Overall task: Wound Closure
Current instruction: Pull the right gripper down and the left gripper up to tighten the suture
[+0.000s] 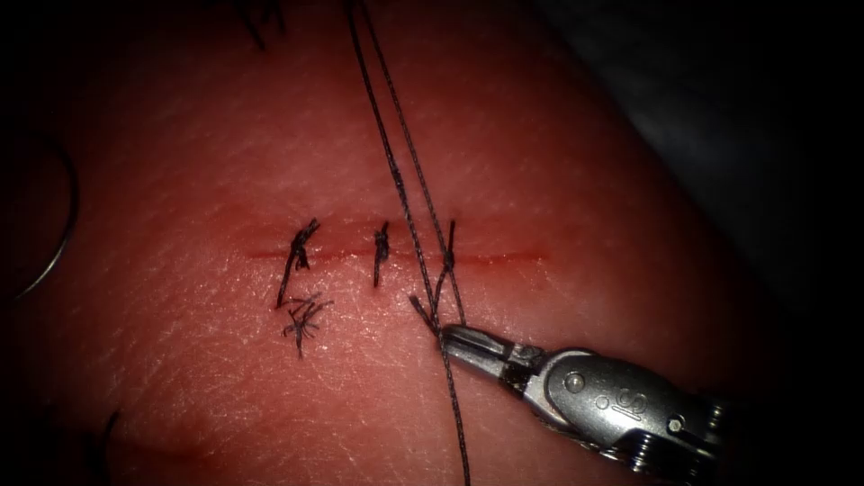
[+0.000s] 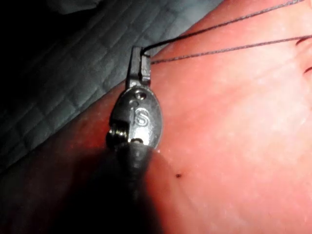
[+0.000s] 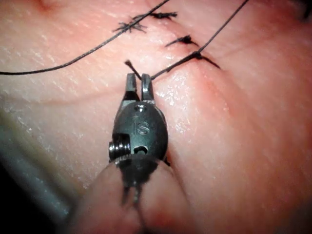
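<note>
The tissue has a thin horizontal cut crossed by three stitches. My right tool lies just below the right-hand stitch, its jaws slightly parted at the thread's short tail, near the tail's end. Two strands of thread rise from that stitch to the top edge. My left tool is shut on the thread at the tissue's edge. The curved needle lies free on the tissue at the far left, held by neither tool.
Two tied stitches close the cut's left part. Frayed cut ends of thread lie below the leftmost one. One strand trails down past my right tool. A grey quilted cloth lies beside the tissue.
</note>
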{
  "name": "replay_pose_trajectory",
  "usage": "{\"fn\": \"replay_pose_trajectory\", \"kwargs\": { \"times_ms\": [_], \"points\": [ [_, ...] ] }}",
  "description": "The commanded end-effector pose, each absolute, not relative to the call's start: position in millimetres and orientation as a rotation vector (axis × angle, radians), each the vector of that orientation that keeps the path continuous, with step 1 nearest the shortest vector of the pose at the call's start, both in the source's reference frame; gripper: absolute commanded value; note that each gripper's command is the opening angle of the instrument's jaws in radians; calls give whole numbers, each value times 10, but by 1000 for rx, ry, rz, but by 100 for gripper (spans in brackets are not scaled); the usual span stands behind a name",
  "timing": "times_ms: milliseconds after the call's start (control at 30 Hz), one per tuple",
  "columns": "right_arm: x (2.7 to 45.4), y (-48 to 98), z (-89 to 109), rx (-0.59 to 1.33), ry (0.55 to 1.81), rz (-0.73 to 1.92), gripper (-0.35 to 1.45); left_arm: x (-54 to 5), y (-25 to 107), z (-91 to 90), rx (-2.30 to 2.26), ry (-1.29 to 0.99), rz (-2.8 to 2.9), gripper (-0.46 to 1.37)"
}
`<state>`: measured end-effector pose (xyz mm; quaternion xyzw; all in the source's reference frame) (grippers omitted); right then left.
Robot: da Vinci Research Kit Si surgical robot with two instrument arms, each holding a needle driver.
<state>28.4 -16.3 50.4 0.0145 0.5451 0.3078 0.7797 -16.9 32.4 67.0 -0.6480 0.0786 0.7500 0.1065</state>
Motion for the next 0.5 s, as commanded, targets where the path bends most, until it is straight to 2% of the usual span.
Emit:
{"fn": "replay_pose_trajectory", "kwargs": {
  "times_ms": [33, 500],
  "points": [
    [282, -161, 503, 9, 1176, 686, 106, -170, 323, 667, -1920, 219, 2212, -35],
    [274, -168, 494, 17, 1120, 821, 99, -175, 322, 636, -1928, 190, 2197, -35]
  ]
}}
